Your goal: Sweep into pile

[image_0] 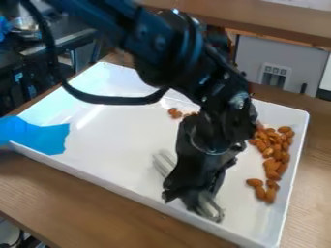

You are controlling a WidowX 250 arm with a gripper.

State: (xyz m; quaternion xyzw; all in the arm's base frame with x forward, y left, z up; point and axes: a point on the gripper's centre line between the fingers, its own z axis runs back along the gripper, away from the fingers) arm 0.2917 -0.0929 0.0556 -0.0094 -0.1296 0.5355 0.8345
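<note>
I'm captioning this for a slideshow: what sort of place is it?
Probably a robotics lab or workshop: a black robot arm hangs over a white tray of almonds on a wooden tabletop.

tbh the 1 cam's up above the table (71,186), angled down at the tray (123,140), fairly close in, facing across it toward the grey panel (251,54) in the bg, w/ a bit of room (67,36) upper L.
</note>
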